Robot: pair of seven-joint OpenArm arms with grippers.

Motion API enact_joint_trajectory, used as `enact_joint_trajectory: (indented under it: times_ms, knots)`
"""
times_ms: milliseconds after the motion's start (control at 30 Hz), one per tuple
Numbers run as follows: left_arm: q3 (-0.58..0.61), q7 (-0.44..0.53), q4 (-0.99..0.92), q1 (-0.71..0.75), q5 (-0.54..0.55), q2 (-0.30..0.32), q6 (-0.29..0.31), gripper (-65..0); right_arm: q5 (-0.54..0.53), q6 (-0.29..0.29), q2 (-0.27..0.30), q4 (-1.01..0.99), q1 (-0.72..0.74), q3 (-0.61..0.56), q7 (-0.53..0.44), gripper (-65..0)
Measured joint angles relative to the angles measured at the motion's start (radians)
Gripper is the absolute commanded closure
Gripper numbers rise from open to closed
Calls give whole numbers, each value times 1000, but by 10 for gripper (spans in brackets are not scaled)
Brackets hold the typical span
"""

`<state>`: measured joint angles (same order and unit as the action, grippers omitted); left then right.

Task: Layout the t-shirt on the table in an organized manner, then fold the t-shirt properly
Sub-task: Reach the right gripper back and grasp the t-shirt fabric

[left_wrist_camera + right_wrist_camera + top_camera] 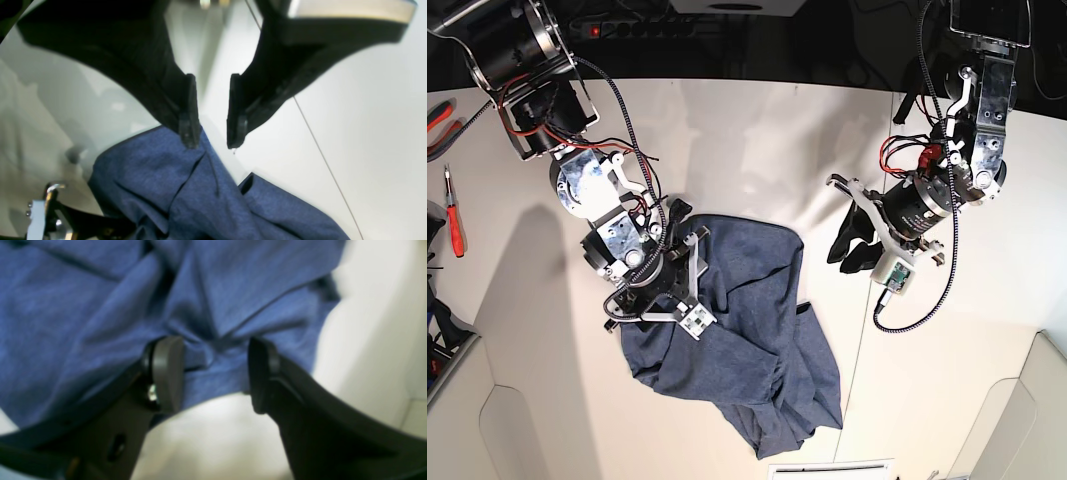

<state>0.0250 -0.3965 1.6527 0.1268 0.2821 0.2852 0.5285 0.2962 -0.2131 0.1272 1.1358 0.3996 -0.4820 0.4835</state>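
The navy-blue t-shirt [747, 330] lies crumpled on the off-white table [757, 140], with no lettering showing. My right gripper [685, 228] is at the shirt's upper left edge. In the right wrist view its jaws [215, 373] stand open with a bunched fold of the shirt [100, 306] between the pads. My left gripper [847, 252] is open and empty over bare table, right of the shirt. In the left wrist view it [212, 140] hovers above the shirt's edge [186, 190], and one fingertip [188, 130] overlaps the cloth.
A thin dark seam [317, 143] crosses the table [367, 133]. Red-handled tools [455, 215] lie at the far left edge. A power strip [627, 25] sits behind the table. A white box [832, 468] is at the front edge, below the shirt.
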Motion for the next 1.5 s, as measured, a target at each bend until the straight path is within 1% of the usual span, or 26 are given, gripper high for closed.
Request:
enact_joint_trajectory:
  times_ms: [33,67,167,300,400,567,767,933,1300,1333,1400,1467,1500]
  knots:
    - [0,0,0,0,-1,0,0,-183,29,20,0,0,6,-18,-4,-305]
    - [0,0,0,0,-1,0,0,-183,45,26,0,0,11,-32,-4,-305]
    - [0,-1,0,0,-1,0,0,-183,57,27,-1,0,13,-46,-5,-305]
    - [0,0,0,0,0,0,0,-183,84,50,-12,0,14,-46,-10,-304]
    - [0,0,0,0,0,0,0,-183,108,95,-23,0,16,-46,-20,-304]
    - [0,0,0,0,0,0,0,-183,109,101,-28,-33,60,-47,-29,-304]
    - [0,0,0,0,0,0,0,-183,114,103,-64,-196,95,-47,-28,-304]
    - [0,0,0,0,-1,0,0,-183,115,101,-108,-195,96,-47,-53,-304]
    - [0,0,0,0,-1,0,0,-183,123,102,-125,-193,96,-47,-53,-304]
    - [0,0,0,0,-1,0,0,-183,123,106,-125,-193,96,-47,-53,-304]
    - [0,0,0,0,-1,0,0,-183,126,135,-125,-194,96,-47,-53,-304]
    - [0,1,0,0,-1,0,0,-183,148,155,-124,-194,97,-47,-61,-303]
    - [0,1,0,0,-1,0,0,-183,150,155,-124,-194,97,-47,-61,-303]
